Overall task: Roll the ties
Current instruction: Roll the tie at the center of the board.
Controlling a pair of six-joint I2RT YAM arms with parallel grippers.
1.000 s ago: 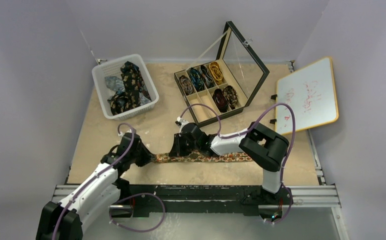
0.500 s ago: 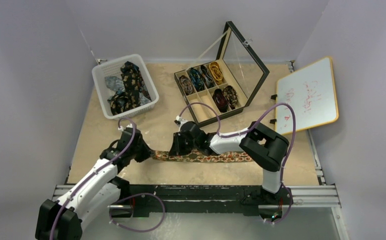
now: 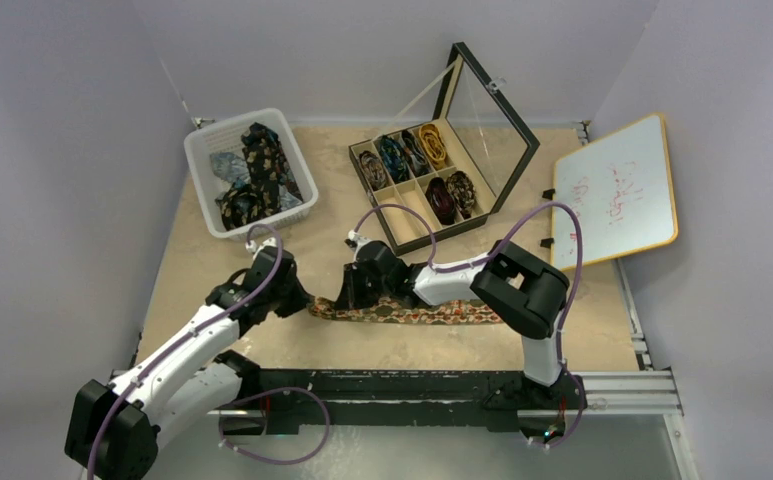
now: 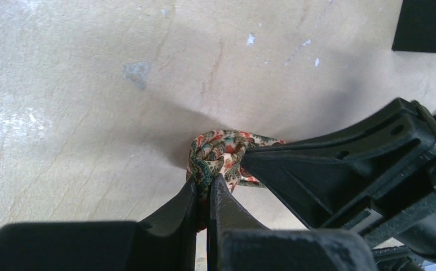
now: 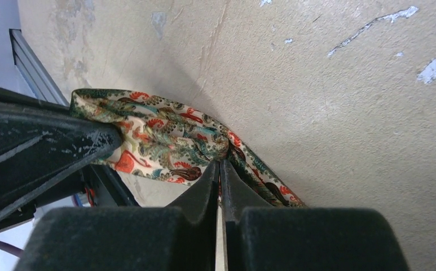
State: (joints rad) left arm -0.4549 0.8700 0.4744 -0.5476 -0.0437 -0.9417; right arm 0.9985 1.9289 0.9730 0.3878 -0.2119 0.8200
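A tan-orange paisley tie (image 3: 412, 313) lies stretched along the near part of the table. Its left end is folded over into a small loop (image 4: 218, 155). My left gripper (image 3: 302, 297) is shut on that folded end (image 4: 207, 186). My right gripper (image 3: 347, 297) is shut on the same tie just to the right of the loop (image 5: 220, 164); the fabric bunches at its fingertips. Several rolled ties (image 3: 417, 165) sit in the compartments of the open black box (image 3: 394, 232). More loose ties (image 3: 257, 165) lie in the white basket (image 3: 200, 160).
The box's glass lid (image 3: 492, 120) stands open at the back. A whiteboard (image 3: 617, 190) leans at the right edge. The metal rail (image 3: 412, 385) runs along the table's near edge.
My left gripper has lifted a little with the tie's end. The right arm shifted slightly left.
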